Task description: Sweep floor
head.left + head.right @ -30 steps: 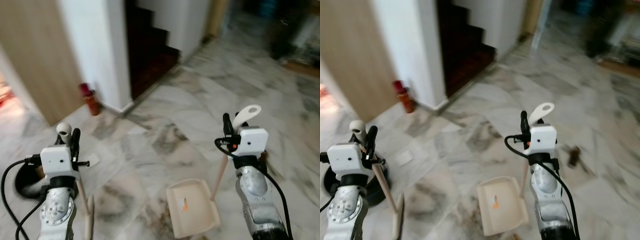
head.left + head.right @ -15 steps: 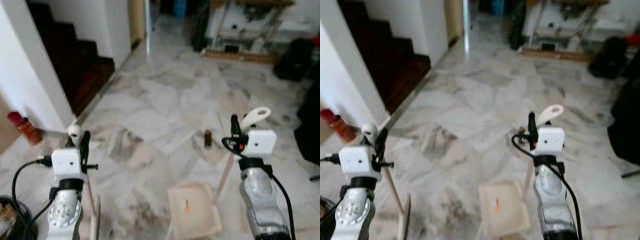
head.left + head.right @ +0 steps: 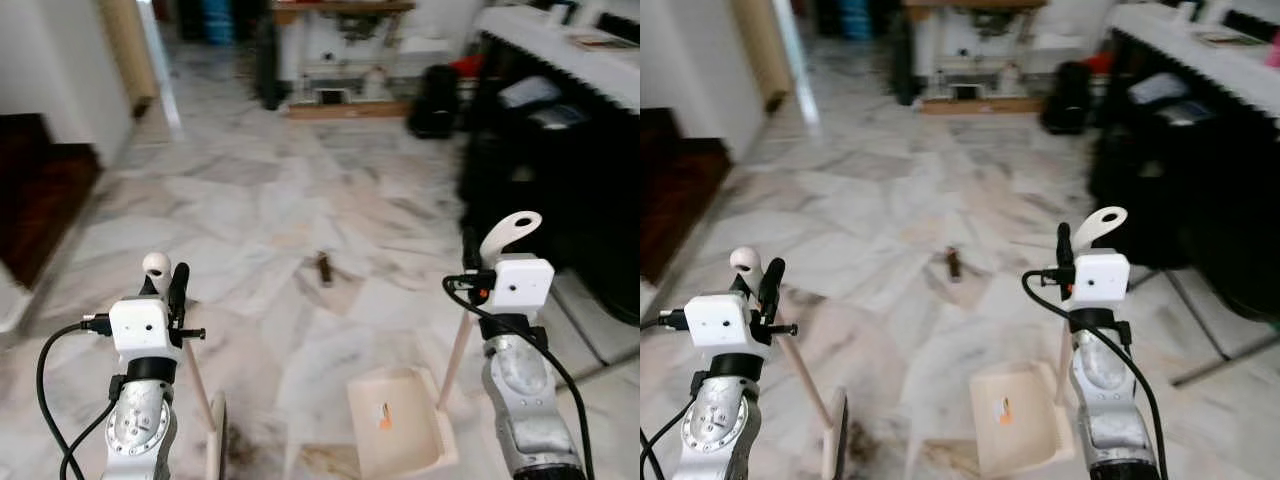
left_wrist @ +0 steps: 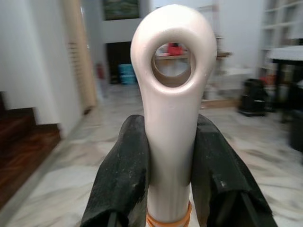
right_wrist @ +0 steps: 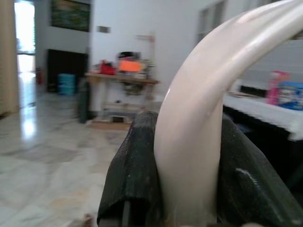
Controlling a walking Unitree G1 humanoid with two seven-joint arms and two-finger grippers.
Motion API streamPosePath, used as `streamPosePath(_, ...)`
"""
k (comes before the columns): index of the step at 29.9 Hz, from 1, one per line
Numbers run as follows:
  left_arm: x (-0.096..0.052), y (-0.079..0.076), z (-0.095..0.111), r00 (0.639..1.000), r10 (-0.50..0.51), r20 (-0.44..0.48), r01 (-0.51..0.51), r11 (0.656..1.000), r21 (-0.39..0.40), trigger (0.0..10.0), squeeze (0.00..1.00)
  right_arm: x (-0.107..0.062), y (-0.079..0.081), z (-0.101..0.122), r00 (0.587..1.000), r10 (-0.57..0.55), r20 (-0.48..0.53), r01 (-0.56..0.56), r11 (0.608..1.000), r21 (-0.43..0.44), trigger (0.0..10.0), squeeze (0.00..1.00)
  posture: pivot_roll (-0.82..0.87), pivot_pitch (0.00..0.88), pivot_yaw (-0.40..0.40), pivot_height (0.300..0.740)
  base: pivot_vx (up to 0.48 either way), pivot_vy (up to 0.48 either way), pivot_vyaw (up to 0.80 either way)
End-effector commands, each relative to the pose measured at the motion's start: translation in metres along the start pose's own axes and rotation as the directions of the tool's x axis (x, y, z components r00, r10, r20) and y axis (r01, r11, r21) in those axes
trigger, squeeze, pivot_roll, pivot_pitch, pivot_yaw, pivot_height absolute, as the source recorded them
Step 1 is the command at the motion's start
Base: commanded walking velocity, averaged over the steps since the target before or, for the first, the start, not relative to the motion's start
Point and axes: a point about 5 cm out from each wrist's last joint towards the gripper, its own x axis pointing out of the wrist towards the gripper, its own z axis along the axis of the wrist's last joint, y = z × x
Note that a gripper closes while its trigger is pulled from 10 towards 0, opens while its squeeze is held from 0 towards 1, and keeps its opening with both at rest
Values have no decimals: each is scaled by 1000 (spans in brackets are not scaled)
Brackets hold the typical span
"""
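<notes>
My left gripper [image 3: 167, 278] is shut on the cream broom handle [image 3: 156, 266], and the ringed handle end sits between its fingers [image 4: 128, 170] in the left wrist view. The broom head [image 3: 215, 452] rests on the marble floor by a dark smudge of dirt [image 3: 240, 450]. My right gripper [image 3: 490, 262] is shut on the curved handle [image 5: 199, 109] of the cream dustpan [image 3: 400, 435], which stands on the floor between the arms. A small brown piece of debris [image 3: 323, 267] lies on the floor ahead.
Dark stairs [image 3: 35, 200] lie at the left. A black piece of furniture [image 3: 560, 150] runs along the right, with metal stand legs [image 3: 1210, 350] below it. A black bag [image 3: 437, 100] and a wooden table [image 3: 340, 8] stand at the far end.
The camera has swung to the right: the stairs and white wall slid off to the left and the black furniture came into view. Both grippers keep their hold.
</notes>
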Motion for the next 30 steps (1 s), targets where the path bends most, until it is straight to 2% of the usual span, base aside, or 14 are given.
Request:
streamPosePath(1,6,2,4,1000,0,23,0,1000,6,10000,0,4,0,8,999,-8,45,8,1000,10,10000,0,43,0,24,740,0,0,-800)
streamPosePath(3,8,3,4,1000,0,22,-1,1000,8,10000,0,7,4,9,998,16,53,-15,1000,-8,10000,0,37,0,23,740,0,0,0)
streamPosePath(6,6,3,3,1000,3,18,-3,1000,13,10000,0,6,7,11,997,28,65,-30,999,19,10000,0,42,0,21,740,0,0,0)
streamPosePath(8,2,4,2,1000,18,13,-18,1000,16,10000,0,5,6,12,997,33,71,-33,999,-1,10000,0,47,0,22,740,0,0,0)
streamPosePath(16,-3,0,7,999,27,19,-27,1000,7,10000,0,0,7,5,999,30,39,-31,999,33,10000,0,69,0,7,740,0,0,0)
streamPosePath(21,-4,1,1,1000,31,2,-31,999,12,10000,0,-2,9,8,998,47,45,-49,998,39,10000,0,50,0,-7,740,249,0,0)
streamPosePath(30,-3,6,3,999,39,7,-39,999,20,10000,0,1,12,14,996,49,70,-53,997,58,10000,0,49,0,-4,740,257,0,0)
